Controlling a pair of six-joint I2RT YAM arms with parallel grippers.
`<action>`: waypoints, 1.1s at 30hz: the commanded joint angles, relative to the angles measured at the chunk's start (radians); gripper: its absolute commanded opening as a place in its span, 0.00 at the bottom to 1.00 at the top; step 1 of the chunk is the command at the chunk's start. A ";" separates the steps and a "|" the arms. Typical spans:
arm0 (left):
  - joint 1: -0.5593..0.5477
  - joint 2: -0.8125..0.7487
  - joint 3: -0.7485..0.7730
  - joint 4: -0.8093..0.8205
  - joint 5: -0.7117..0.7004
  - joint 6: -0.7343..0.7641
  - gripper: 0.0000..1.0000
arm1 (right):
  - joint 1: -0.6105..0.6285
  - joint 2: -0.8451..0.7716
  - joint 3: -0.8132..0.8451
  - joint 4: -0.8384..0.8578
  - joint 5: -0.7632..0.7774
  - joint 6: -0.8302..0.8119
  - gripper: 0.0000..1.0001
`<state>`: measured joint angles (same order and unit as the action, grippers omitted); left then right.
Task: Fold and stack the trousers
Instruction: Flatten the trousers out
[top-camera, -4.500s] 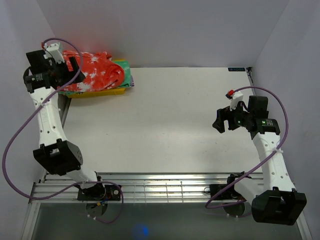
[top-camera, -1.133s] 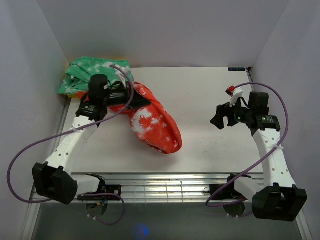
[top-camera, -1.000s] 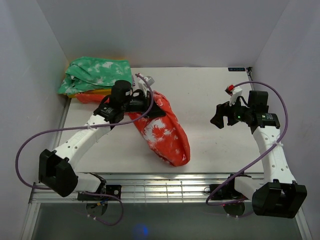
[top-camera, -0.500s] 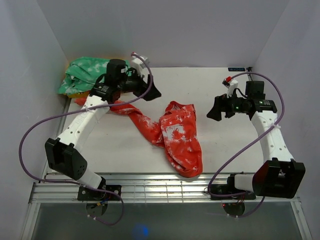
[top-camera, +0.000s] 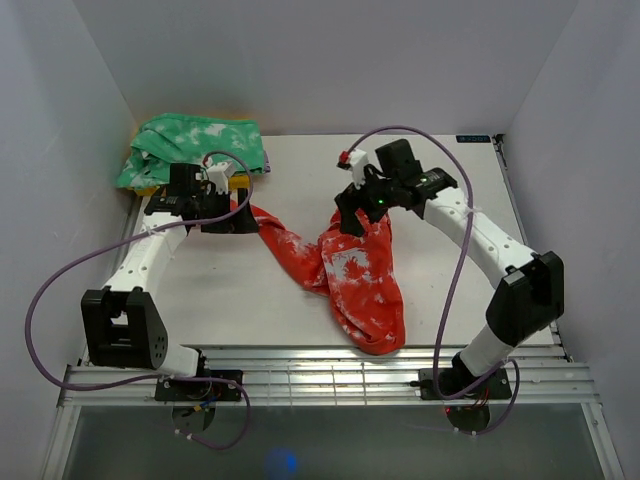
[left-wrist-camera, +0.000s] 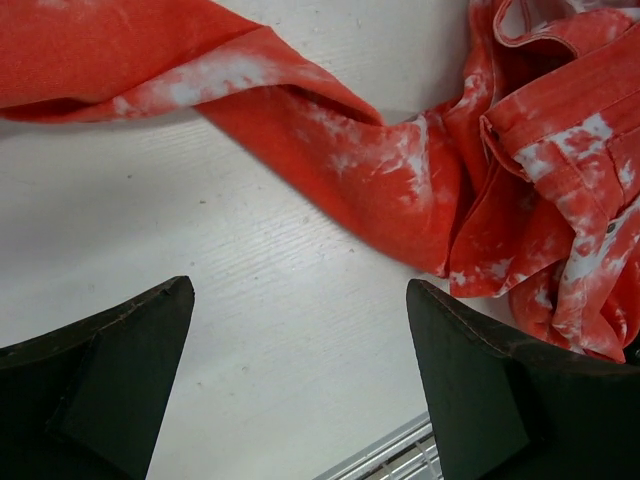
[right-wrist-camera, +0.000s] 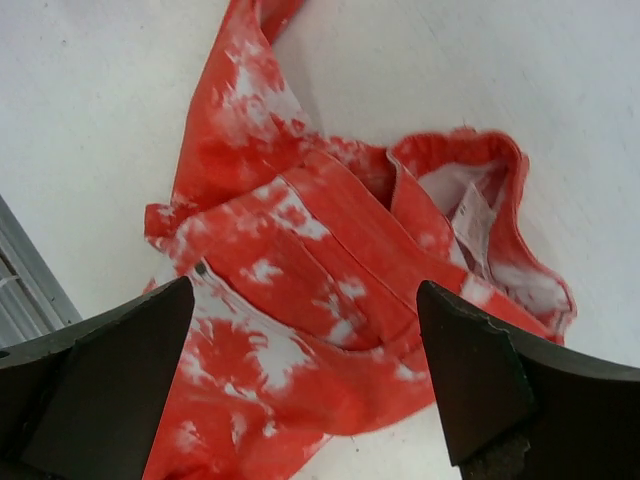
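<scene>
Right gripper (top-camera: 351, 216) now over trousers (top-camera: 356, 278); white label (right-wrist-camera: 478, 222) only wrist-visible

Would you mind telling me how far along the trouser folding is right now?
Done: nothing folded yet; the trousers lie crumpled on the table. In hand: nothing gripped; the left gripper and right gripper hang by the cloth, jaws open. Left: spread it flat, fold it, then stack it, probably by the green garment.
</scene>
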<state>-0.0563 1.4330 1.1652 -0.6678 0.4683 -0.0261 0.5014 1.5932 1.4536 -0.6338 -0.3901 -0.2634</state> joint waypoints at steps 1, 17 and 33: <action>-0.002 -0.085 -0.006 -0.024 -0.060 -0.005 0.98 | 0.155 0.062 0.109 0.003 0.206 0.004 0.98; 0.033 -0.057 0.025 -0.069 -0.053 -0.080 0.98 | 0.339 0.314 0.189 -0.167 0.574 -0.019 0.61; 0.033 -0.017 0.057 -0.055 0.062 -0.002 0.92 | -0.058 -0.251 -0.036 -0.164 0.360 -0.239 0.08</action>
<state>-0.0261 1.4094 1.1805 -0.7338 0.4374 -0.0689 0.5575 1.4517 1.4670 -0.7979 0.0292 -0.3977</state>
